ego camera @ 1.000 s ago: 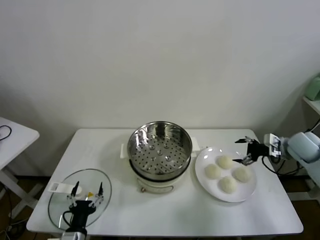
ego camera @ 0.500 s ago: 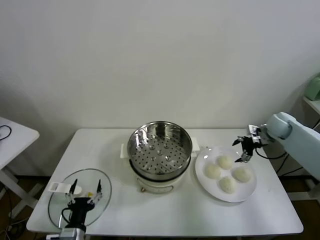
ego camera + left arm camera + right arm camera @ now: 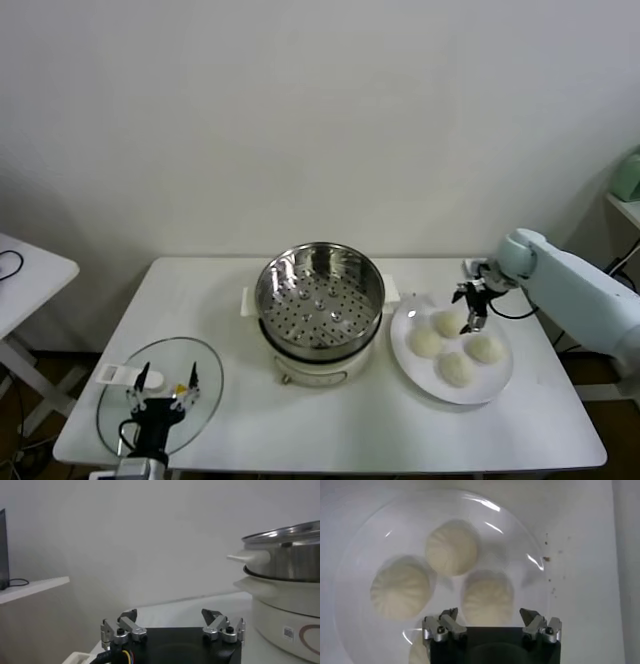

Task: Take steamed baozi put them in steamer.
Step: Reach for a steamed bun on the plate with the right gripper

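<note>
Since a second ago, the right gripper (image 3: 470, 308) has swung in from the right edge of the table toward the frame's centre and now hangs over the far side of the white plate (image 3: 497, 385), its jaws spread wide and holding nothing. Four steamed baozi (image 3: 447, 323) lie on that plate at right of centre in the head view; the farthest one sits just left of the fingertips, and the other three lie below it in the frame, nearer the robot. In the right wrist view the open fingers (image 3: 446, 622) straddle one bun (image 3: 488, 596) directly beneath, with two more buns up and to the left of it. The steamer (image 3: 320, 310) stands at the middle of the table, left of the plate, its perforated tray bare. At lower left of the head view the left gripper (image 3: 160, 388) rests parked over the glass lid (image 3: 120, 410), its fingers apart and empty.
</note>
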